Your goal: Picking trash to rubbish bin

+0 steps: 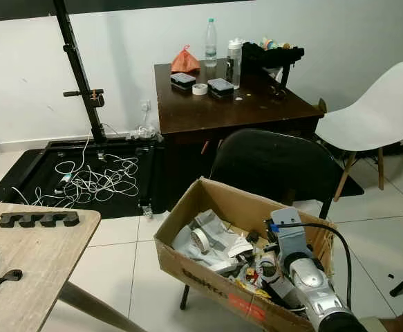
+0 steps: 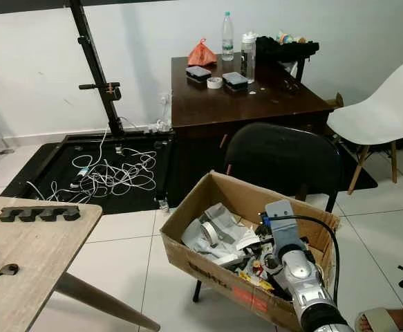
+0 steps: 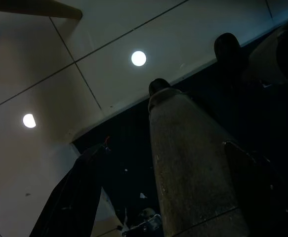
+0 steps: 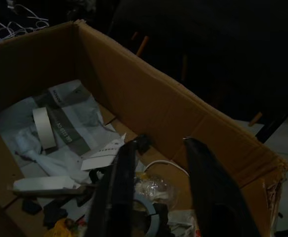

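**Right end effector inside the cardboard box, fingers apart and empty**

Right end effector [image 4: 156, 148] down in the cardboard box [image 1: 187, 259], two black fingers [image 4: 116, 192] spread with a clear gap, nothing held between them. Just beneath the fingertips: crumpled clear plastic [image 4: 156, 187] and a white cable [image 4: 168, 168]. Further along the box floor: a roll of tape [image 4: 44, 127] lying on grey-and-white printed paper [image 4: 72, 121], with white paper scraps [image 4: 102, 150] beside it. Box resting on the seat of a black chair [image 1: 277, 162], silver right arm [image 1: 312, 280] reaching into it from above.

Left end effector [image 3: 153, 153] low near the tiled floor [image 3: 45, 59], pointing along a tapered wooden leg [image 3: 193, 173]; too dark to tell how its fingers stand.

Light wooden counter [image 1: 39, 259] on the robot's left, carrying a black slotted holder [image 1: 39, 219]. Beyond the chair, a dark counter [image 1: 222, 104] with a water bottle [image 1: 211, 41] and an orange bag [image 1: 184, 61]. White chair [image 1: 377, 111] off to the right; tangled white cables [image 1: 94, 180] on a black mat [image 1: 28, 176].
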